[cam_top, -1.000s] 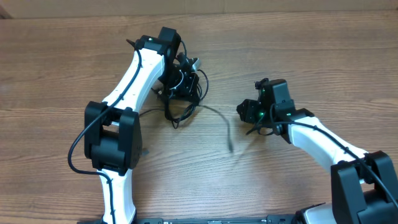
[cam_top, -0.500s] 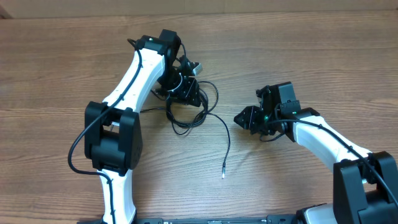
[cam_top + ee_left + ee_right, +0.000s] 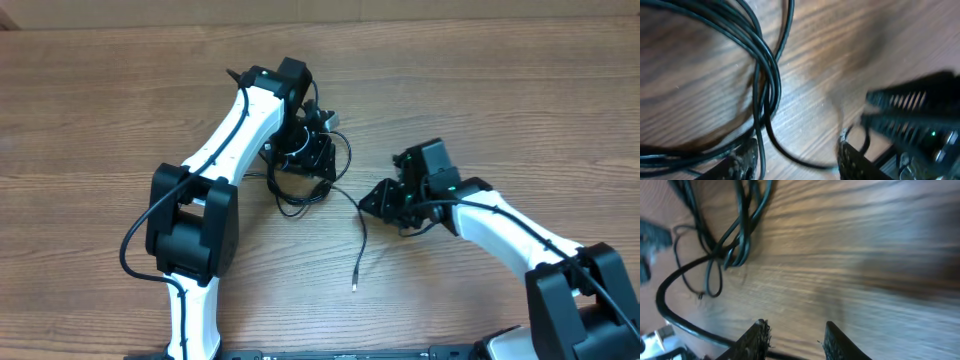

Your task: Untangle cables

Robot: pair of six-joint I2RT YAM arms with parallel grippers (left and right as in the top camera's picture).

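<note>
The left hand (image 3: pixel 312 148) sits over the tangle of thin black flexible cables (image 3: pixel 298 185), just above the centre of the overhead frame, on the brown wood-grain tabletop (image 3: pixel 500 90). A second ago its fingers were closed. Now they stand apart (the left wrist view shows the fingertips (image 3: pixel 747 157) low in the frame, with wood grain and one curving cord between them, nothing pinched). The arm has also shifted a little to the right.

One loose strand (image 3: pixel 362 230), a blur above the wood a second ago, now lies flat. It runs from the tangle toward the lower centre and ends in a small silver tip (image 3: pixel 355 286). The right hand (image 3: pixel 380 200) has slid left and is now just beside that strand. Its fingers are apart as well, somewhat narrower than before, and it grips nothing.

This suggests one cord has been drawn partly out and let go, while the rest remains looped together under the left hand. Most of the untangling appears to lie ahead. The freed strand looks like the easiest cord to take next, and the right hand is well placed for it.
</note>
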